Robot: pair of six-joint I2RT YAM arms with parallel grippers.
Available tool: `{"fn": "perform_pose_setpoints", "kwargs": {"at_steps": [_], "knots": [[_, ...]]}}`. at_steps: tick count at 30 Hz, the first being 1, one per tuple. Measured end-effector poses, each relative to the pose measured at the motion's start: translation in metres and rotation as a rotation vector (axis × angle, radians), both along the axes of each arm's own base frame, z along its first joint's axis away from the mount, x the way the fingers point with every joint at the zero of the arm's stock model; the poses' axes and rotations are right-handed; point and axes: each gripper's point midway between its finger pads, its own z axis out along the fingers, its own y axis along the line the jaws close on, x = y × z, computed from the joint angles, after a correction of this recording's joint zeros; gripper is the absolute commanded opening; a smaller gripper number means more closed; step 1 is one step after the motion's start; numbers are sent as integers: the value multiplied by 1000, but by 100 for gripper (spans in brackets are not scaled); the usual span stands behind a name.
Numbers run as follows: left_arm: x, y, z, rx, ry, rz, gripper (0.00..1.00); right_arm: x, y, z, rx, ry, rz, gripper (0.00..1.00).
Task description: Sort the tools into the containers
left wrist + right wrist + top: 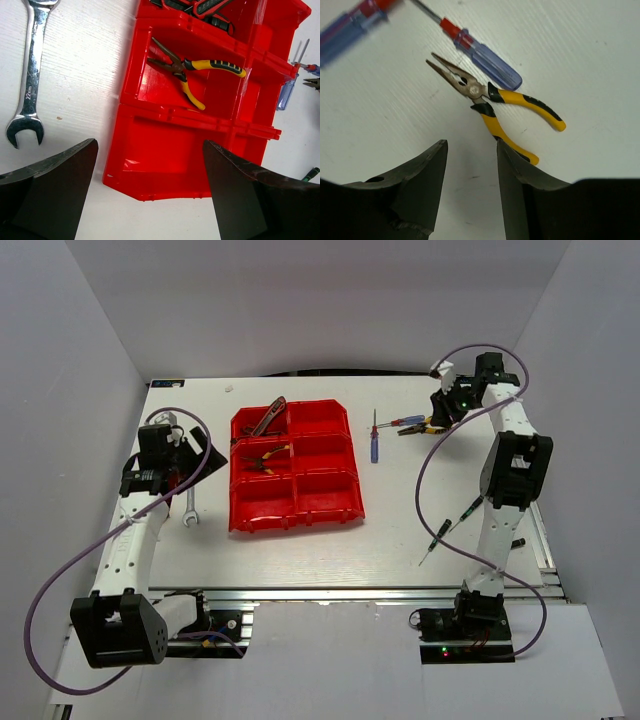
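The containers (pixel 322 490) are a red block of bins in the middle of the table. One bin holds yellow-handled pliers (pixel 195 75), and the bin behind it holds a red-black utility knife. The silver wrench (pixel 30 75) lies on the table left of the bins. My left gripper (pixel 150 190) hovers wide open by the left side of the bins, holding nothing. My right gripper (pixel 471 145) is open and empty just short of a second pair of yellow-handled pliers (pixel 495 102). One fingertip overlaps their lower handle in the right wrist view. A blue-handled screwdriver (pixel 487 57) lies against the pliers.
A blue screwdriver (pixel 374 445) lies right of the bins. Two green-black screwdrivers (pixel 440 535) rest beside the right arm near the front edge. White walls enclose the table on three sides. Both purple cables loop out from the arms.
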Motion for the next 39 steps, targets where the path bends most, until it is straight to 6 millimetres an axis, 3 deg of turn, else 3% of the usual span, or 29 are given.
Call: {"fn": "perform_pose_setpoints", "kwargs": {"at_steps": [8,18,23,28,31,33,36,39], "knots": [[3,-2,0,-10,-4,-6,97,-9,-13,-55,-114,54,175,49],[3,-3,-4,-20,10,-3,97,-2,-18,-62,-174,20,204,50],[4,-3,-7,-21,21,-3,97,-1,-18,-76,-201,30,218,49],[4,-3,-8,-22,22,-4,97,0,-14,-85,-213,36,236,41],[4,-3,-7,-22,22,-4,97,-2,-13,-86,-216,40,244,24],[4,-3,-7,-24,22,-3,97,-3,-13,-87,-220,36,255,21],[4,-3,-7,-24,22,-3,97,-7,-12,-86,-232,16,275,26],[4,-3,-7,-24,22,-3,97,-14,-9,-85,-229,4,302,45]]}}
